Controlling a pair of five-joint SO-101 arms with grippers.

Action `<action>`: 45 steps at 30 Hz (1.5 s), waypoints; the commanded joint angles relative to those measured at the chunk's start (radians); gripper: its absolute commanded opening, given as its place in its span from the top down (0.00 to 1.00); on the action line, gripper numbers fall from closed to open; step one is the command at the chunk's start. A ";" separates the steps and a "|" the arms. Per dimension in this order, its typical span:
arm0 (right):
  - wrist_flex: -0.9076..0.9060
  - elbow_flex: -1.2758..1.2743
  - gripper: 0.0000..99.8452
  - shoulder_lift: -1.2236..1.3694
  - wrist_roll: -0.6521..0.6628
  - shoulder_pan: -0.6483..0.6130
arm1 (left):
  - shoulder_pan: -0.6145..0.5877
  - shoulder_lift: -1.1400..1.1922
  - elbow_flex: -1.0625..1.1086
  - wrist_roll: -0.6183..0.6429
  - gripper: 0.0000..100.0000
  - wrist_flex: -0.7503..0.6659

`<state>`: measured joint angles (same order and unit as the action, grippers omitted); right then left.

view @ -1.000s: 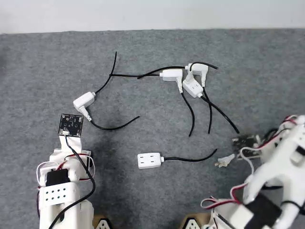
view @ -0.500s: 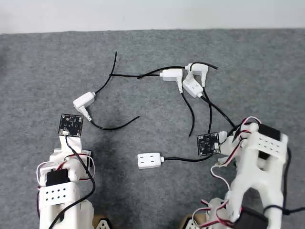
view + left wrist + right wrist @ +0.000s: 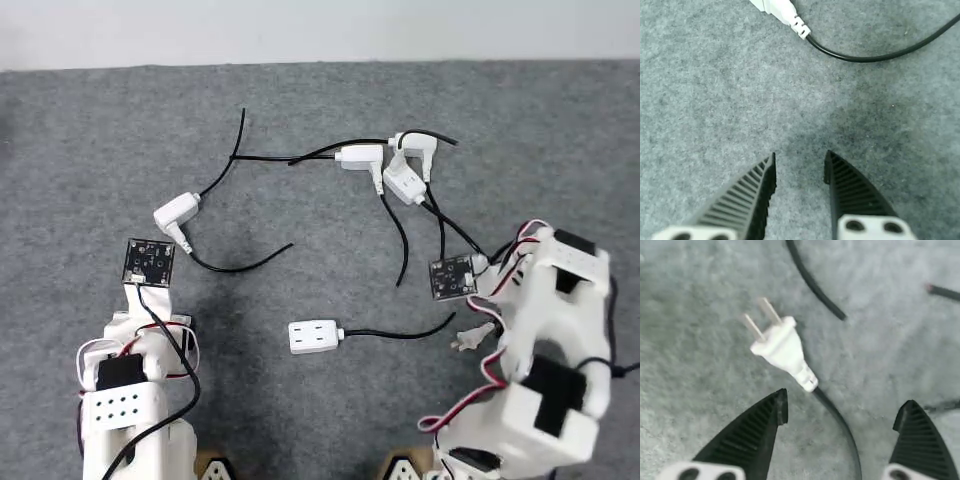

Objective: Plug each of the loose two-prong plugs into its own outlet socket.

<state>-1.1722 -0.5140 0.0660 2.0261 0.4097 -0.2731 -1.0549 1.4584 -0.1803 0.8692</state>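
The right fingers [image 3: 755, 440] gape wide and empty, the two-prong plug [image 3: 782, 350] lying just ahead; from above, its long axis runs 8 to 2 o'clock, prongs at 8; the right arm is nearer.

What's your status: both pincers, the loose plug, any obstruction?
Left pincer open, empty, over carpet. Right pincer open above loose two-prong plug, not gripping. Plug's black cord trails beneath that pincer.

left wrist: white plastic plug body [image 3: 777, 10] cut by frame edge, prongs out of frame; its black rubber cord [image 3: 865, 58] runs off the edge | right wrist: second black cord [image 3: 842, 421] trailing from white two-prong plug [image 3: 782, 349] leaves frame | high: white rectangular outlet block [image 3: 313, 336], slots too small to count
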 commanded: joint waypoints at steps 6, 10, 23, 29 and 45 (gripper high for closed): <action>-0.016 0.051 0.66 0.074 0.028 0.012 | 0.003 -0.012 -0.005 0.008 0.85 -0.028; -0.010 0.018 0.66 0.085 0.028 0.010 | 0.003 -0.012 -0.005 0.008 0.86 -0.028; 0.119 -0.118 0.66 0.082 0.028 -0.008 | 0.003 -0.012 -0.005 0.012 0.86 -0.029; 0.196 -0.181 0.66 0.041 0.021 -0.031 | 0.005 -0.012 -0.005 0.014 0.86 -0.031; 0.001 -0.181 0.66 -0.145 0.021 -0.101 | 0.005 -0.012 -0.005 0.014 0.86 -0.031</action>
<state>-1.1416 -0.7027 -0.0399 2.0430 0.3314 -0.2731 -1.0549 1.4584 -0.1757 0.8631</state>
